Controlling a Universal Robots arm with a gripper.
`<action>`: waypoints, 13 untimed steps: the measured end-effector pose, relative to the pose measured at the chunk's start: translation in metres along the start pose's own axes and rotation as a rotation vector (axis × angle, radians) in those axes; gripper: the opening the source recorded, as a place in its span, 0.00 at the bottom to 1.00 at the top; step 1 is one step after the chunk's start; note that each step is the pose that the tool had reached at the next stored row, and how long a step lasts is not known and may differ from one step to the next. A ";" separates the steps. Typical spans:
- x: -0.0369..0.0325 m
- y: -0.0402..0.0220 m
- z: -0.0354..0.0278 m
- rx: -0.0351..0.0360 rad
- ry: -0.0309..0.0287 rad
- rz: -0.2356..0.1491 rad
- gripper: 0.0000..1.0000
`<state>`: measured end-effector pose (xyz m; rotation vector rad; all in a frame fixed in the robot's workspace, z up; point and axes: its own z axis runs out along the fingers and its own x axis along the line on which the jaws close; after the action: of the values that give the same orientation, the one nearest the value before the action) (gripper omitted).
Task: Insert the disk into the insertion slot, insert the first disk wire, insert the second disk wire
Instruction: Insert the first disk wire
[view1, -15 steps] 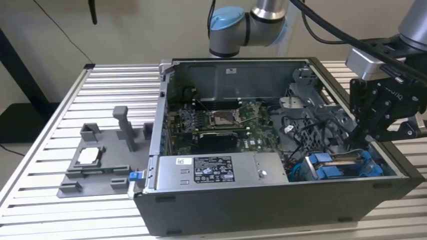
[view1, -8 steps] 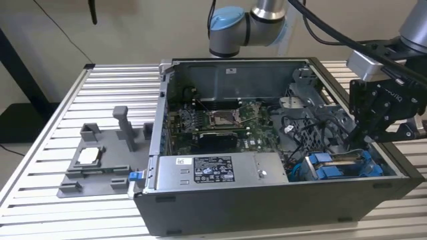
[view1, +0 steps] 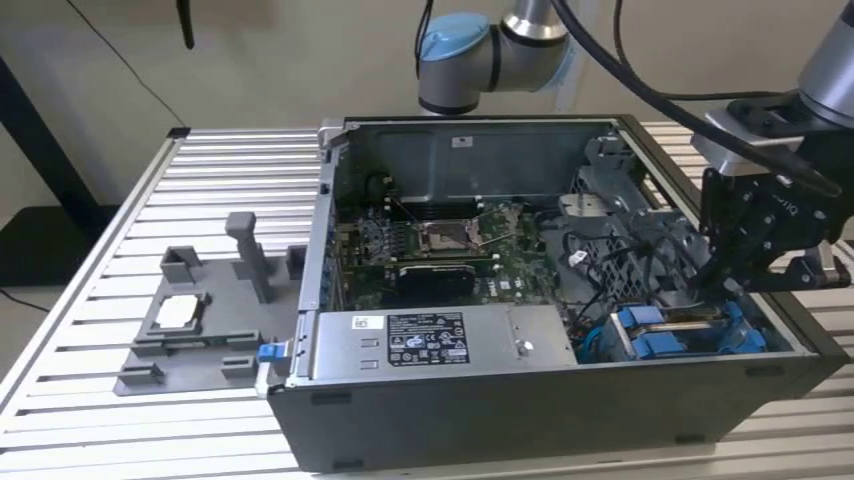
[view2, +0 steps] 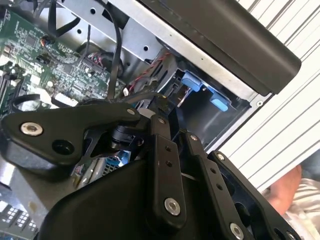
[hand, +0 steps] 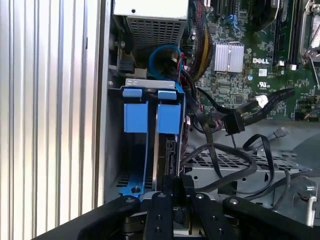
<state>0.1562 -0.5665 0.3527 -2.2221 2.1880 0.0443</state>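
exterior view: cables (view1: 638, 262) beside insertion slot (view1: 687, 332).

Arm (view1: 481, 50) is cut off by the exterior view's top edge, & again by the edge on the exterior view's right. Gripper (view1: 731, 290) has its lower end in front of cables (view1: 641, 265) in the case (view1: 534, 420), blocking pt of the insertion slot (view1: 674, 335). In the first wrist view the disk (hand: 171, 150) sits betw. blue rails (hand: 136, 117), one end hidden by the gripper's links. In the second wrist view a person (view2: 295, 195) is blurred & cut by the frame corner. Pale item (view1: 179, 312) on the fixture tray (view1: 160, 362): too small to ID.
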 end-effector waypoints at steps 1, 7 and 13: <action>0.0000 0.0000 0.0010 0.0003 -0.0001 0.014 0.19; 0.0004 -0.0003 0.0059 -0.0012 -0.0077 0.061 0.19; 0.0054 -0.0054 0.0083 -0.0203 -0.0370 0.062 0.19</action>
<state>0.1616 -0.5715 0.3442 -2.1452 2.2466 0.1082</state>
